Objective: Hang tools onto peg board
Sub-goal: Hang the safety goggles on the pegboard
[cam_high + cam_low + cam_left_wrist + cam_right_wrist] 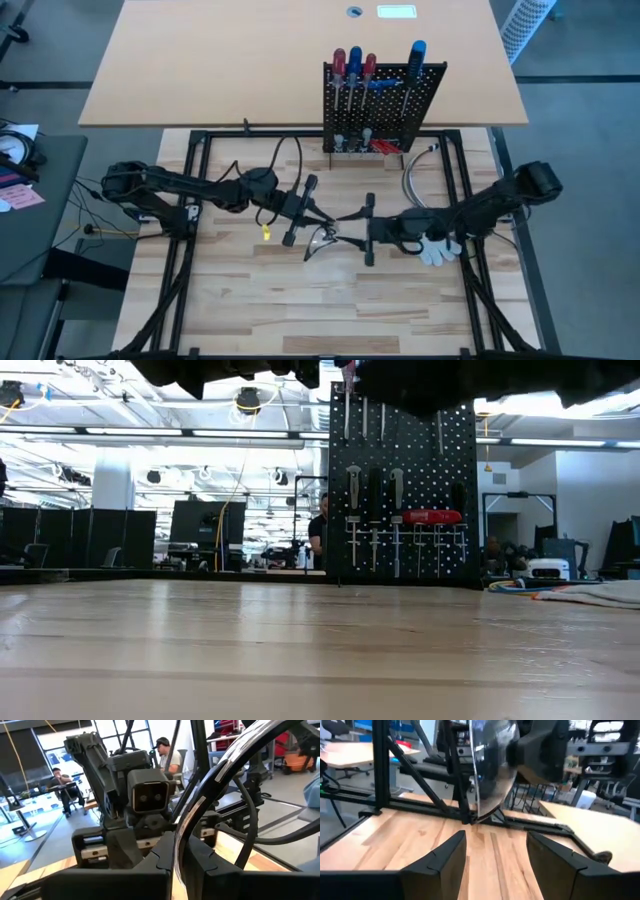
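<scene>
The black peg board (385, 105) stands upright at the table's far side, with red- and blue-handled screwdrivers (355, 65) hung on it. The low view shows red-handled pliers (432, 517) low on the board (400, 490). Mid-table, my left gripper (322, 220) is shut on a clear curved piece with a dark rim, like safety glasses (325, 240). It is lifted above the wood. My right gripper (352, 232) faces it from the table's right. It is open (495, 850), with nothing between its fingers, and the clear piece (490, 770) hangs a little ahead of it. My left gripper pinches the clear piece by its dark-rimmed edge (177, 840) between its two fingers (200, 867). The fingers come level from the table's left. The piece curves up and away from the fingers, clear of the table.
A white glove (438, 250) lies under the right arm, near the table's right side. A grey cable (412, 180) loops in front of the board. A black frame (200, 200) borders the wooden top. People sit in the room beyond.
</scene>
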Controlling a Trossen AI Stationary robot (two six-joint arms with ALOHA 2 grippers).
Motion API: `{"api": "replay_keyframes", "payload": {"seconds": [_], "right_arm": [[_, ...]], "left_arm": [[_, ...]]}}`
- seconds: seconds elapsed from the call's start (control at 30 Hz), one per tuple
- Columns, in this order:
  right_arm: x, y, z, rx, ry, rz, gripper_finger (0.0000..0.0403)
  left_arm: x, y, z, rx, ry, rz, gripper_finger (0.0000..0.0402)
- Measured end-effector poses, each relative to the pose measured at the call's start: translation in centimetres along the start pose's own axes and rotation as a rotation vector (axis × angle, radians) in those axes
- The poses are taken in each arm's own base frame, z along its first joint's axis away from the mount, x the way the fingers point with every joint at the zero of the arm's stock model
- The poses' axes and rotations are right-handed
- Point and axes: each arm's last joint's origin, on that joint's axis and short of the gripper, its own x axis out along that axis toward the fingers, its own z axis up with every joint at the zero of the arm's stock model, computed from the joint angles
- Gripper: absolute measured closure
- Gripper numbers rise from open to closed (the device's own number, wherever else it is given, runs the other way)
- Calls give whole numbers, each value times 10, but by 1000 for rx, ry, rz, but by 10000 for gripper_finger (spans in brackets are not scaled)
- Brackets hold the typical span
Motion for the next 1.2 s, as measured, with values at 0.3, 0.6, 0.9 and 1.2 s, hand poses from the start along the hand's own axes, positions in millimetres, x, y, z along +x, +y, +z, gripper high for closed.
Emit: {"api": "replay_keyframes", "payload": {"seconds": [0.3,0.6,0.9,1.2], "right_arm": [[-21,7,33,-225,231,-283,192],[-11,13,11,-196,303,-405,192],[25,9,-11,-162,145,-562,207],[36,-8,-8,-52,74,-526,237]], "left_arm": [[-1,6,-7,-56,154,406,394],[-3,6,-4,-111,181,722,393],[-5,7,-5,-144,182,795,393],[-4,7,-3,-153,164,797,393]]}}
